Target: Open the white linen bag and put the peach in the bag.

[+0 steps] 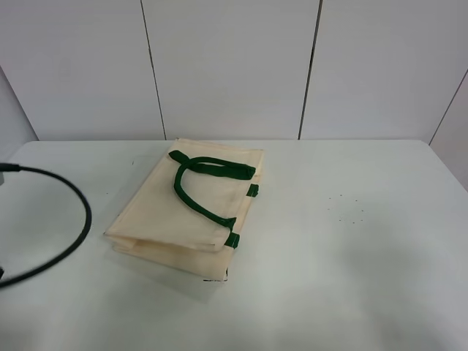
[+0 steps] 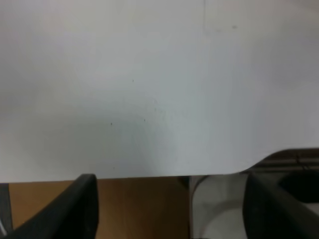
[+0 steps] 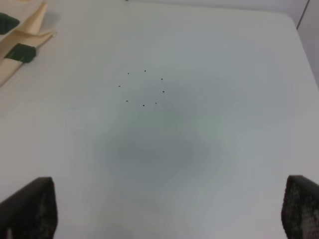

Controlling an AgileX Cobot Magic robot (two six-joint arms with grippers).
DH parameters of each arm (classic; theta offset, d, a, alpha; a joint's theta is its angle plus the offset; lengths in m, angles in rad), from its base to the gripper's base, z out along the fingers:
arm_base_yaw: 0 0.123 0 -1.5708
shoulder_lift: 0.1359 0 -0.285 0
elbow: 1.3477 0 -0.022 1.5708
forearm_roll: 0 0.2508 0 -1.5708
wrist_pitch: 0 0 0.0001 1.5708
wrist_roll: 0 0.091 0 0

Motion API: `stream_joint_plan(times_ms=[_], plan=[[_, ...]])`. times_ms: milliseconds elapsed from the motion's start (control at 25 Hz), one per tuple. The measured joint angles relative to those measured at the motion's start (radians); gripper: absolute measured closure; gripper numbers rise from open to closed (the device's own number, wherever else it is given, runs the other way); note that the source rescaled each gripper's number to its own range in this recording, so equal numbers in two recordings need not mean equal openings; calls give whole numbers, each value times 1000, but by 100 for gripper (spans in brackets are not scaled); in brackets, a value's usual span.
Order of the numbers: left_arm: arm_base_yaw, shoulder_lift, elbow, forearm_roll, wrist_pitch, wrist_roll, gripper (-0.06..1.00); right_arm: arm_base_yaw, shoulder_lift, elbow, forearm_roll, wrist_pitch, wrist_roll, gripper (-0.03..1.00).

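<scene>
The white linen bag (image 1: 191,206) lies flat and folded on the white table (image 1: 351,241), left of centre, with its dark green handles (image 1: 197,183) on top. A corner of the bag with green tabs (image 3: 20,52) shows in the right wrist view. The peach is not in view in any frame. My left gripper (image 2: 172,211) is open and empty, over the table's edge. My right gripper (image 3: 169,214) is open and empty above bare table to the right of the bag. Neither gripper shows in the exterior view.
A black cable (image 1: 66,234) loops over the table's left side. A ring of small dark dots (image 3: 143,88) marks the table right of the bag. Beyond the table edge the left wrist view shows brown floor (image 2: 139,204) and a white object (image 2: 219,204).
</scene>
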Motion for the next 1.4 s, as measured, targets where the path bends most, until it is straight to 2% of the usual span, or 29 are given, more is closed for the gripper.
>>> stream_joint_plan(times_ms=[200,480,640,920,1400], plan=[[0,-266,109,-13,-3,32,9,0,0,0,0,0,0,-3],[0,-576,124,-31,2,32,9,0,0,0,0,0,0,-3],[0,-687,126,-43,4,32,9,0,0,0,0,0,0,-3],[0,-791,126,-54,10,32,9,0,0,0,0,0,0,-3],[0,-797,126,-53,11,32,9,0,0,0,0,0,0,-3]])
